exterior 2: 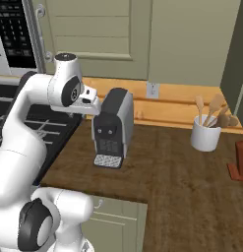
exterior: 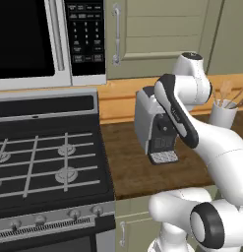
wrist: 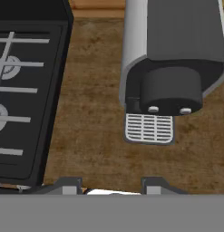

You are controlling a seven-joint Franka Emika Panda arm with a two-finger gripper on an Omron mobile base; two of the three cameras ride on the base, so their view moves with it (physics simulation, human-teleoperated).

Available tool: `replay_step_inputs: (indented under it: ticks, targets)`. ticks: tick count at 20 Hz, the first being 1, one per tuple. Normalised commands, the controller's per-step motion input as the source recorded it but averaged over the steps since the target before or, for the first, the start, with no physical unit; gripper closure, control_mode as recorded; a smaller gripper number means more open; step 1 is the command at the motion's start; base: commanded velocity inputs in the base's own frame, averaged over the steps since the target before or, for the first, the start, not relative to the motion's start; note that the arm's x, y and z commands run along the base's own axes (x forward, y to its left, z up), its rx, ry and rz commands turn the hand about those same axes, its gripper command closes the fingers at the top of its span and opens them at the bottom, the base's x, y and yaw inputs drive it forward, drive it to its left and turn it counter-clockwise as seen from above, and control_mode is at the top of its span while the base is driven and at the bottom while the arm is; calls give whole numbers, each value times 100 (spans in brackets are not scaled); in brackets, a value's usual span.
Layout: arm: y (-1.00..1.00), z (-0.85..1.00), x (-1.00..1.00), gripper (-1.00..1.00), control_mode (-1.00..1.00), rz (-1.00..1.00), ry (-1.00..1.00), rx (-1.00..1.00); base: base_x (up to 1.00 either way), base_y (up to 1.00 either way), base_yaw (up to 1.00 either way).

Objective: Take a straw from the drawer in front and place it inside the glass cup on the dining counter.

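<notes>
Kitchen cupboards in pale sage-green stand behind a dark brown wood-grain table point(exterior 2: 192, 167), with a lighter wooden strip running along the wall at its back edge. One coffee machine point(exterior 2: 110, 129) sits on the table — a grey-and-black box with a slotted metal drip tray at its foot. To one side of it is one gas stove point(exterior: 44, 152); in the left base view four burner rings can be counted on its black top and four knobs along its front edge. Above the stove hangs one microwave point(exterior: 39, 39) with a keypad panel. Toward the far side of the table stands one white utensil holder point(exterior 2: 205, 133) with several wooden spoons and spatulas sticking out; the exact count is hard to tell. One reddish-brown object point(exterior 2: 239, 162) shows at the edge of the right base view, cut off by the frame. One wall socket point(exterior 2: 152, 90) sits in the wooden strip behind the coffee machine.

The white arm bends over the table, its hand above the coffee machine. In the hand view the gripper point(wrist: 112, 186) looks down on the machine and the stove edge — its two dark fingertips stand apart, at a middling width, with nothing between them.

Below the table edge one sage-green drawer point(exterior 2: 120, 216) front with a small metal handle is visible, shut. The straw and the glass cup cannot be made out.
</notes>
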Motion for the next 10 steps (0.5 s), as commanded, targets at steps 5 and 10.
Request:
replay_step_inputs:
  ticks: [5,10]
  targets:
    - [0,0,0,-100,100,0,0,0,-60,19,0]
    - [0,0,0,-100,100,0,0,0,-85,68,-10]
